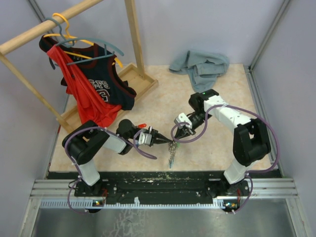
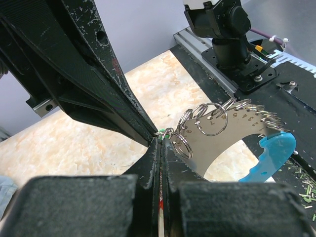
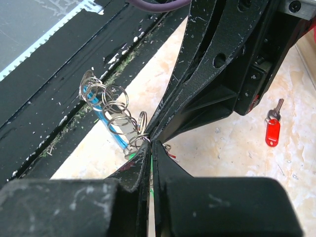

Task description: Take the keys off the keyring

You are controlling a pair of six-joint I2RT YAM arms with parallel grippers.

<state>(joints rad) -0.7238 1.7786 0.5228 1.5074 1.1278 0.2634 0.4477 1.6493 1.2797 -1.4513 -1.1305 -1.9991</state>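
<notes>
Two black robot arms meet over a pale, marbled desk (image 1: pixel 163 98). Between their tips hangs the keyring (image 1: pixel 172 150), a jangly bunch of thin silvery wire loops stacked side by side. It dangles above the desk's near edge, just in front of a scuffed black base strip.

The left arm (image 1: pixel 94 143) reaches in from the left. Its jaws are pressed fully together, nipping a small loop at the top of the bunch. The right arm (image 1: pixel 224 114) reaches in from the right. Its jaws are also closed tight, pinching the wire at almost the same spot. Exactly which loop each pair holds is hard to make out.

In the left wrist view, a curved flat metal plate (image 2: pixel 222 143) hangs from the loops. Small digits are stamped along it: a 7 shows through one loop, then a row that looks like 3, 4, 5, 6. The rest are too small to read. A light blue plastic tag (image 2: pixel 271 155) with a wavy edge hangs behind it. A speck of green shows at the pinch point.

One red-tagged key (image 3: pixel 272 131) lies flat on the desk, well apart from the bunch.

At far left, a wooden clothes rack (image 1: pixel 133 29) carries a dark jersey (image 1: pixel 111 86) with white lettering, folded and unreadable, beside a red garment (image 1: pixel 86 96). A crumpled grey-blue cloth (image 1: pixel 200 64) lies at the far edge.
</notes>
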